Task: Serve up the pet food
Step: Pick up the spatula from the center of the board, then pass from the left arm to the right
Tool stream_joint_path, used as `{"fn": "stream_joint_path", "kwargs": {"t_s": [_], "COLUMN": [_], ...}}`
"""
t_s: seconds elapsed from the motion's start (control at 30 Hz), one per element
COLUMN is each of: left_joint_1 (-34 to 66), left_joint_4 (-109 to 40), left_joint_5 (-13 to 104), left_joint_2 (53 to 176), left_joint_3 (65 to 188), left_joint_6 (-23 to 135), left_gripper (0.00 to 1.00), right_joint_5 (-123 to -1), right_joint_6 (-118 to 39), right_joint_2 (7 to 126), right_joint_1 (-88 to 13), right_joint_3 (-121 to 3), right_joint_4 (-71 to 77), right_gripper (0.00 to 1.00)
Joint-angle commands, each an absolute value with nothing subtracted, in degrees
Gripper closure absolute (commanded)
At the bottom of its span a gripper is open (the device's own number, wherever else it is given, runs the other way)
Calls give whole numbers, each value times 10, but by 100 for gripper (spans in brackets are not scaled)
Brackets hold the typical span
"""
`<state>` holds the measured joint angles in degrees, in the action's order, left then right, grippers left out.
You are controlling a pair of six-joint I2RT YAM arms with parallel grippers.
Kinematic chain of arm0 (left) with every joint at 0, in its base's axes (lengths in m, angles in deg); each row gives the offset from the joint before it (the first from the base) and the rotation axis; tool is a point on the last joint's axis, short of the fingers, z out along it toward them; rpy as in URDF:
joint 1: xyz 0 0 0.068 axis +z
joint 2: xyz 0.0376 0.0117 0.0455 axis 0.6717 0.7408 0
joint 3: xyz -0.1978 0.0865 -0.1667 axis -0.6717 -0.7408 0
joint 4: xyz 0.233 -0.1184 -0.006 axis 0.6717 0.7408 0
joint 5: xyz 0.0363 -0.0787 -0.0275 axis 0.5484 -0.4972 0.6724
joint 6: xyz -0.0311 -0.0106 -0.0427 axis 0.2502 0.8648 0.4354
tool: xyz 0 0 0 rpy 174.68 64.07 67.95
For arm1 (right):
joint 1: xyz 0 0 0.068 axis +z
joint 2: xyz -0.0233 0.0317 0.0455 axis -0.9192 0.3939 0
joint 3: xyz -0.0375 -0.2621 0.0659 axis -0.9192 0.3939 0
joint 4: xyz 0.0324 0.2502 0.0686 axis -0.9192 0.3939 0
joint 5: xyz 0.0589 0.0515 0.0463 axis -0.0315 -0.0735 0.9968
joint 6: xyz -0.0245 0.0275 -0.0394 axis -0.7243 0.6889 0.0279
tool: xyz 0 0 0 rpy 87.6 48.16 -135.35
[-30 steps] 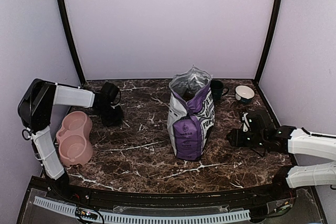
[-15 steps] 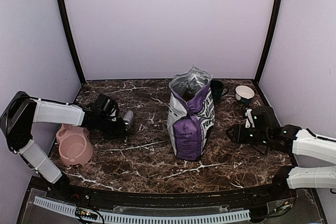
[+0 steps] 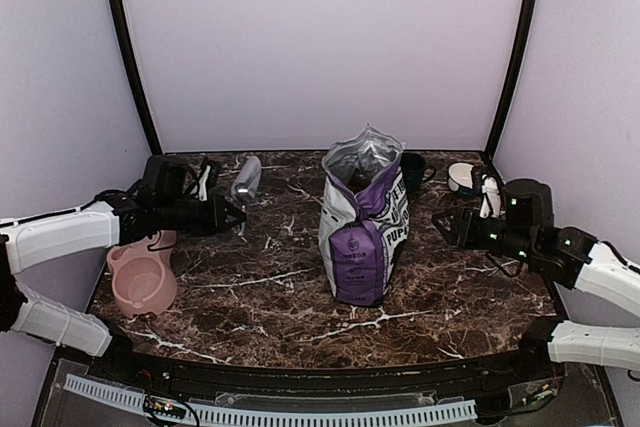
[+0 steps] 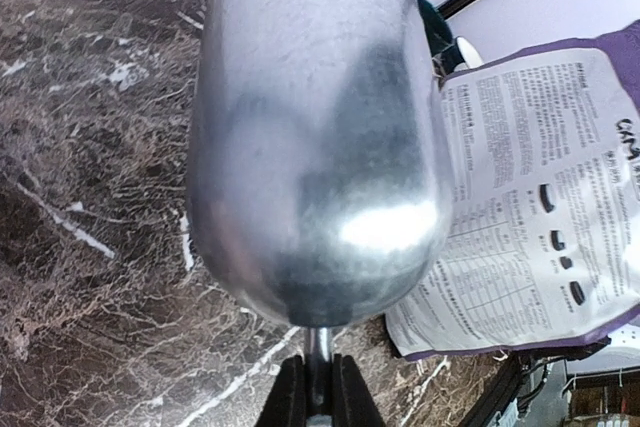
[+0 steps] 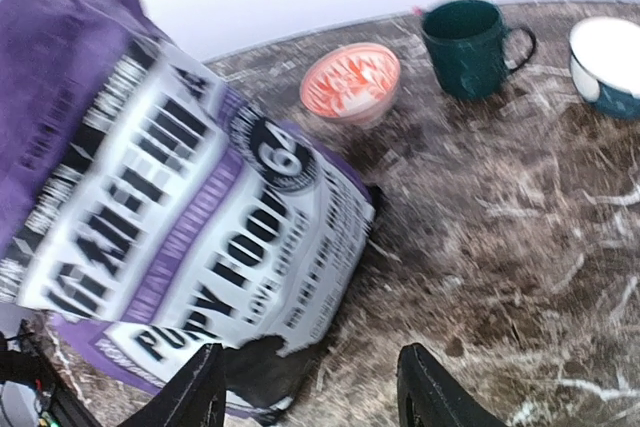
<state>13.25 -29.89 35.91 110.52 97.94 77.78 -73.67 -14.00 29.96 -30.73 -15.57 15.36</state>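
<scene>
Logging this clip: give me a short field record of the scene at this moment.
left gripper: shut on metal scoop handle
right gripper: open, facing puppy food bag
puppy food bag: upright, top open, mid-table
pink double bowl: near left, visible compartment empty
behind bag: green mug, orange bowl, white-lined bowl
pet food: no kibble visible

This is a robot test booth in a lab rather than a real home. 3 plain lilac walls [image 3: 320,47] close in a small, dark, marble-patterned table [image 3: 250,292], with black posts [image 3: 131,57] at the back corners. 2 white-and-black arms, the left arm [image 3: 60,232] and the right arm [image 3: 610,277], sit at its near edge by a white slotted cable duct [image 3: 270,412]. The only domestic things are a metal scoop, a puppy food bag [image 3: 365,237], a pink double bowl [image 3: 140,282], a green mug [image 5: 470,32], a white bowl [image 5: 610,52] and an orange-patterned bowl [image 5: 350,82].
</scene>
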Motion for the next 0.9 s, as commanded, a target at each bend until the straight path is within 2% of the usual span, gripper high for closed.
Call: {"fn": "stream_joint_path", "kwargs": {"t_s": [0.0,0.17,0.33,0.6,0.87], "left_joint_1": [125,111,75,11,-33], "left_joint_4": [-329,-348,-356,-365,-414], "left_joint_5": [315,273,252,221,223], "left_joint_2": [1060,1030,1021,1029,1037], "left_joint_3": [991,1008,1050,1107,1130], "left_joint_6": [748,739,715,689,706], "left_gripper": [100,100,100,100,100], "right_joint_5": [-675,-578,-533,-505,-501], "right_joint_6": [-168,-166,-182,-245,-274], "right_joint_2": [284,286,319,427,531], "right_joint_1": [-310,-301,-263,-166,-127], "right_joint_3": [-188,-203,-245,-351,-439], "right_joint_4": [95,24,-16,-57,-99], "right_gripper": [41,41,40,42,49]}}
